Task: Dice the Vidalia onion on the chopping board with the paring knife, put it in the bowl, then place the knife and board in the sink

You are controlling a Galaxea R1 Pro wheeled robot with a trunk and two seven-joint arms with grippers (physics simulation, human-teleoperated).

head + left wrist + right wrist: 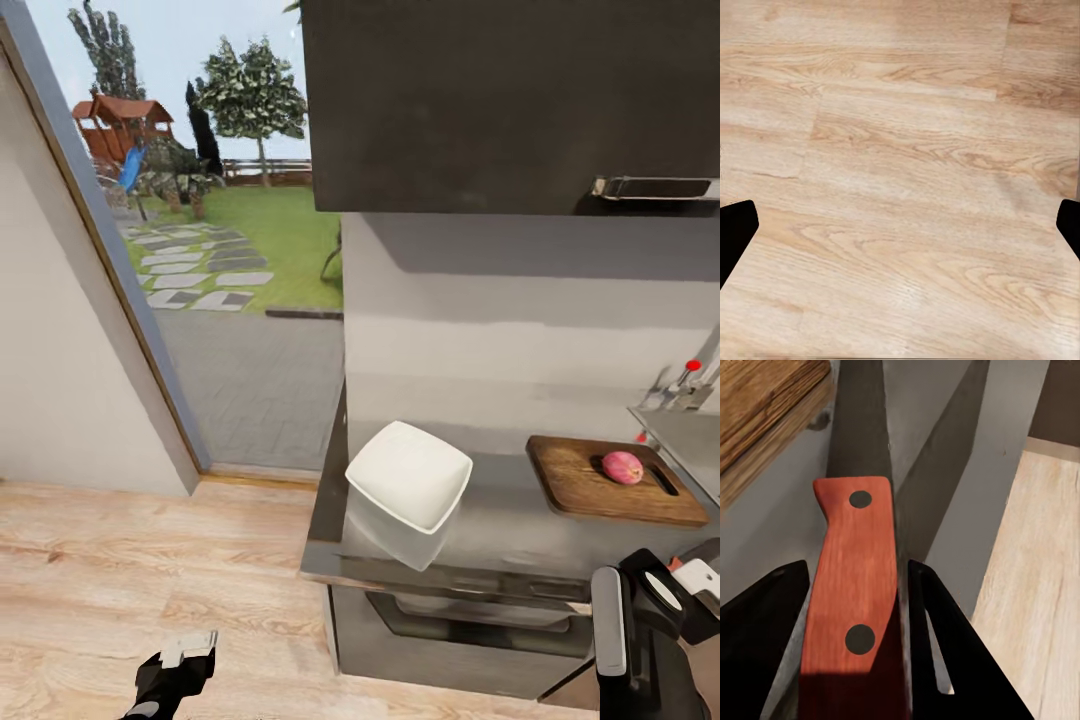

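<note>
Knife: we have the knife (851,585) pinched by its orange-red handle between the fingers of our right gripper (855,645); its dark blade points out over the grey countertop (937,450), with a corner of the board (765,397) close by.
Right gripper: in the head view our right gripper (650,620) hangs low at the counter's front edge, near the board's end.
Left gripper: our left gripper (185,655) hangs over the wood floor (900,180), well apart from the counter; its fingertips (735,229) are spread wide and carry nothing.
Onion: a whole pinkish onion (623,467) lies on the board (600,490), so we judge the fetch from the sink as done.
Board: it lies flat on the countertop (500,540), slot handle toward the sink (690,440) side.
Bowl: the white bowl (408,475) stands on the countertop beside the board, apart from it, with nothing in it.
Done, as we judge it: onion out of the sink, onion on board, knife in hand.
Left to do: dicing, moving the pieces into the bowl, then knife and board into the sink.
</note>
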